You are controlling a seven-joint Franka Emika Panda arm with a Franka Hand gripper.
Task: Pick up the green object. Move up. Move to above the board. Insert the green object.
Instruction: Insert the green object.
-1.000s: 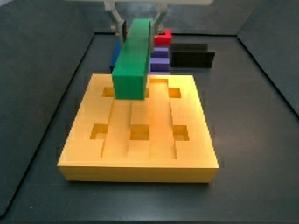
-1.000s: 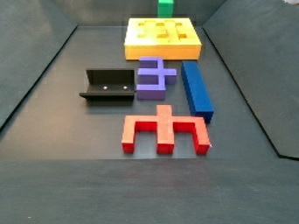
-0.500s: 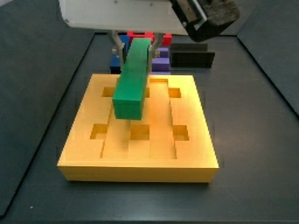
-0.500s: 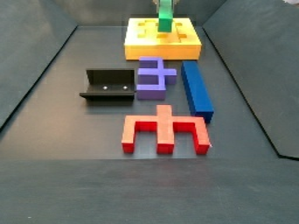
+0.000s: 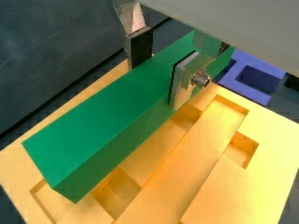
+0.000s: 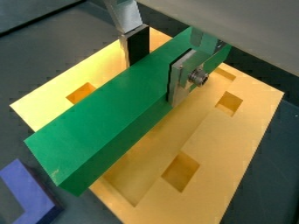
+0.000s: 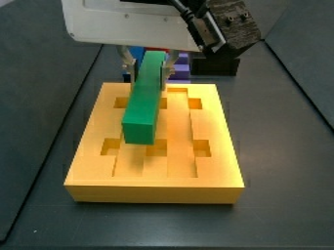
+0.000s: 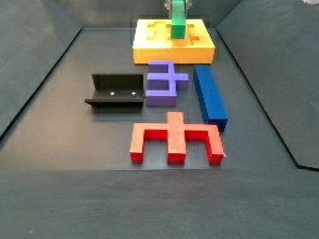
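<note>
Above the board (image 7: 154, 146), the hand (image 5: 163, 63) is clamped on the green object (image 7: 145, 96).

In both wrist views the silver fingers (image 6: 183, 74) press the bar's two long sides near its far end, and the bar runs diagonally across the frame over the board's grooves and square holes. In a side view the green object (image 8: 178, 19) stands at the top centre over the board (image 8: 174, 42); lower on the floor lie the fixture (image 8: 117, 91), a purple piece (image 8: 166, 80), a blue bar (image 8: 210, 94) and a red piece (image 8: 177, 138).
</note>
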